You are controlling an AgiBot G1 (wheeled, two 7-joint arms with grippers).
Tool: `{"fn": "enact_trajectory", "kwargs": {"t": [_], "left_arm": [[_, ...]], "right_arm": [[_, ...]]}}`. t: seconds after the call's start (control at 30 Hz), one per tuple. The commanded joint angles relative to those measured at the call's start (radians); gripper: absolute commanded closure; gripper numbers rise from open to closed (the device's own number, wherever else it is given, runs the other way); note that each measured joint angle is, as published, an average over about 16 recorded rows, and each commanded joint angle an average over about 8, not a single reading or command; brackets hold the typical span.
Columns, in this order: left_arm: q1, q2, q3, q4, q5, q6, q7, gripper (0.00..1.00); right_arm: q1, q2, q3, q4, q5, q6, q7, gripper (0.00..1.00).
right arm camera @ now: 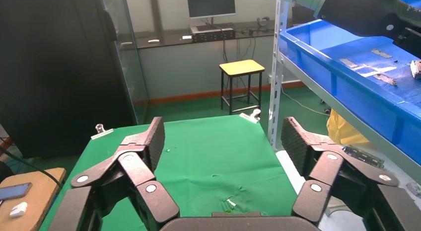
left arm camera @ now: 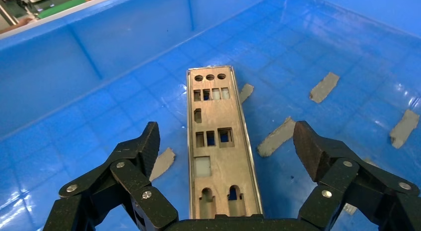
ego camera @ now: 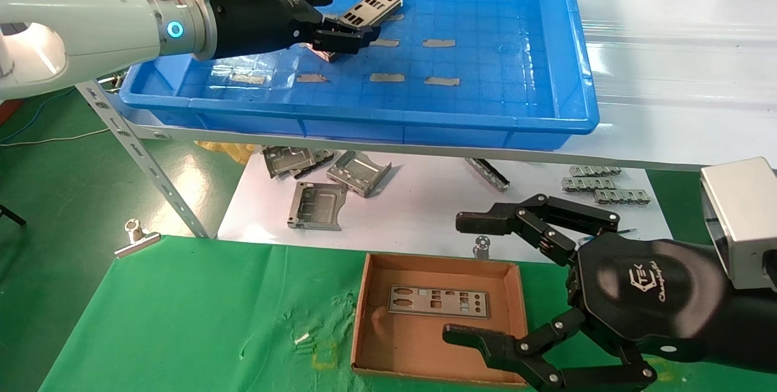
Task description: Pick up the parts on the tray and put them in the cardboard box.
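Note:
A silver-grey punched plate [ego camera: 371, 6] lies at the back left of the blue tray [ego camera: 364, 119]. My left gripper [ego camera: 353, 15] is open over the plate's near end. In the left wrist view the plate [left arm camera: 218, 141] runs lengthwise between the spread fingers [left arm camera: 147, 141], which do not touch it. The left gripper [left arm camera: 226, 136] holds nothing. A second plate [ego camera: 438, 302] lies flat in the cardboard box [ego camera: 363, 313] on the green cloth. My right gripper [ego camera: 464, 278] is open and empty above the box's right side; the right wrist view [right arm camera: 223, 139] shows only green cloth between its fingers.
Several short grey tape strips [ego camera: 438, 43] are stuck to the tray floor. Folded grey brackets [ego camera: 358, 172] and small metal pieces [ego camera: 592, 183] lie on a white sheet under the tray's shelf. A slanted shelf strut [ego camera: 145, 164] and a binder clip [ego camera: 136, 237] are at the left.

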Motion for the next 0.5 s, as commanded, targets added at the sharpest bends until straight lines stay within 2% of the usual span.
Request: {"fn": "enact_trajectory", "kwargs": {"t": [0.03,0.5], "left_arm": [[0.004,0.001,-0.002,-0.002,-0.006,-0.005,-0.004,1.00],[0.024,0.001,0.002,-0.008,-0.028,-0.034,-0.023,1.00]], "right_arm": [[0.000,0.000,0.000,0.000,0.000,0.000,0.000,0.00],[0.000,0.000,0.000,0.000,0.000,0.000,0.000,0.00]]}}
